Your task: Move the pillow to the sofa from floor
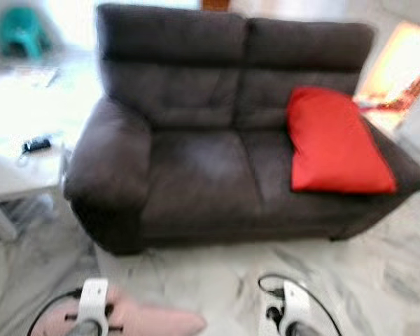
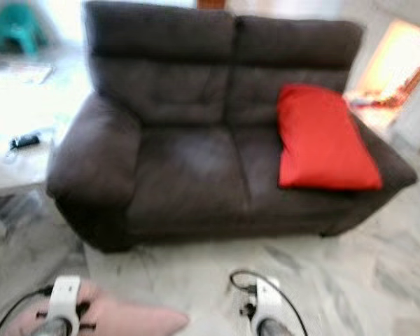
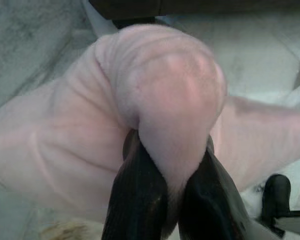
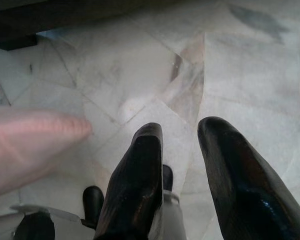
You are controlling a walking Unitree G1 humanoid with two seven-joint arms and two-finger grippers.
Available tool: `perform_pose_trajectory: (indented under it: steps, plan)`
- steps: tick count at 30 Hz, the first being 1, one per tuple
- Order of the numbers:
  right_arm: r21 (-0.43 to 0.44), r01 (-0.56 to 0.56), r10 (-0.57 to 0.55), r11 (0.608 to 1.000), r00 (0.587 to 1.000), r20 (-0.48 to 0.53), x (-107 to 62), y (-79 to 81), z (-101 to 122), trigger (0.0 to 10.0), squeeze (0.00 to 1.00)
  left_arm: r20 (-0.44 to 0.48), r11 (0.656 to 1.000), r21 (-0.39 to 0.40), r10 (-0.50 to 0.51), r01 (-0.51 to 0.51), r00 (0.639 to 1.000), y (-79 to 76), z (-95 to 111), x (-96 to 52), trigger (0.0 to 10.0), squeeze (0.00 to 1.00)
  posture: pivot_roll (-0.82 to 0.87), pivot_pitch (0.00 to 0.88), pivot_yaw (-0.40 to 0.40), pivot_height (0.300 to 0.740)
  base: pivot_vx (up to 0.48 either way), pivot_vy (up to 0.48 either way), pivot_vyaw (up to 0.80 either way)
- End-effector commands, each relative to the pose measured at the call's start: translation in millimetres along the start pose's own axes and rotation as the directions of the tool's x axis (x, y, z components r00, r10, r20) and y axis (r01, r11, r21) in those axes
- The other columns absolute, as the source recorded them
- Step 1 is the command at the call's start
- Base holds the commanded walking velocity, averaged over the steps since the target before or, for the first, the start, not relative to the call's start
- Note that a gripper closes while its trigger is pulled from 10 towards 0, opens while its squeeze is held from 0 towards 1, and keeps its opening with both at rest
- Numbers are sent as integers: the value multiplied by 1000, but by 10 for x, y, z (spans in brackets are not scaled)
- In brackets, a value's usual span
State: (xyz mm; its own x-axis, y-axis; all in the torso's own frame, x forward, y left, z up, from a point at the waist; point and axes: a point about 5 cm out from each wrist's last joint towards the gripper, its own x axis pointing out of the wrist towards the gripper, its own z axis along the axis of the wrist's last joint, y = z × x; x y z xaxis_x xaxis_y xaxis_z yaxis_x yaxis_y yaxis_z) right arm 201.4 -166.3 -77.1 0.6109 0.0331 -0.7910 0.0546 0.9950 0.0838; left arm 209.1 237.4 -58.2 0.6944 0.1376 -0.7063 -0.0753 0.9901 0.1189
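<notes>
A pale pink pillow [image 1: 150,320] hangs low in front of me at the bottom left, above the marble floor. My left gripper [image 3: 172,165] is shut on a bunched fold of the pink pillow [image 3: 160,95]. The dark brown sofa [image 1: 196,175] stands ahead, with a red pillow [image 1: 332,143] leaning on its right seat. My right gripper [image 4: 177,132] hangs open over the floor with nothing between its fingers; the pink pillow's corner [image 4: 30,145] lies beside it.
A white low table [image 1: 17,171] with a small dark object [image 1: 36,145] stands left of the sofa. A teal stool [image 1: 19,33] is at the far left back. Marble floor [image 1: 378,266] lies between me and the sofa.
</notes>
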Motion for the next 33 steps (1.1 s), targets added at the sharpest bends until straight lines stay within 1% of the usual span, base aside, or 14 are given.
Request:
perform_pose_trajectory:
  steps: [1, 7, 12, 13, 18, 24, 27, 33]
  plan:
    - [23, 23, -23, 999, 1000, 8, -8, -79, 12, 10000, 0, 61, 1000, 16, -22, 21, 998, -65, 195, 45, 10000, 0, 96, 0, -28, 740, 0, 0, 0]
    - [26, 20, -20, 999, 1000, 12, 1, -49, 40, 10000, 0, 67, 1000, 20, -23, 22, 998, -49, 219, 48, 10000, 0, 98, 0, -22, 740, 0, 0, 0]
    - [6, 16, -16, 1000, 1000, 8, 1, -46, 37, 10000, 0, 58, 998, 49, -29, 26, 998, -48, 211, 47, 10000, 0, 96, 0, -18, 740, 0, 0, 0]
    - [3, 15, -15, 1000, 1000, 7, 1, -50, 38, 10000, 0, 54, 997, 69, -28, 24, 998, -49, 209, 48, 10000, 0, 93, 0, -17, 740, 0, 0, 0]
    - [7, 17, -17, 1000, 1000, 17, 1, -69, 62, 10000, 0, 51, 997, 73, -36, 32, 998, -69, 218, 53, 10000, 0, 91, 0, -15, 740, 0, -271, 0]
    - [21, 20, -21, 1000, 999, 38, 11, -79, 146, 10000, 0, 57, 997, 75, -40, 36, 998, -97, 253, 63, 10000, 0, 93, 0, -19, 740, 0, -274, 0]
    - [19, 10, -12, 1000, 998, 62, 26, -52, 243, 10000, 0, 63, 997, 72, -33, 28, 997, -98, 289, 71, 10000, 0, 98, 0, -20, 740, 0, -256, -644]
    - [22, 0, -2, 1000, 997, 82, 41, -5, 343, 10000, 0, 76, 998, 56, -15, 11, 997, -48, 346, 77, 10000, 0, 102, 0, -12, 740, 0, 0, -672]
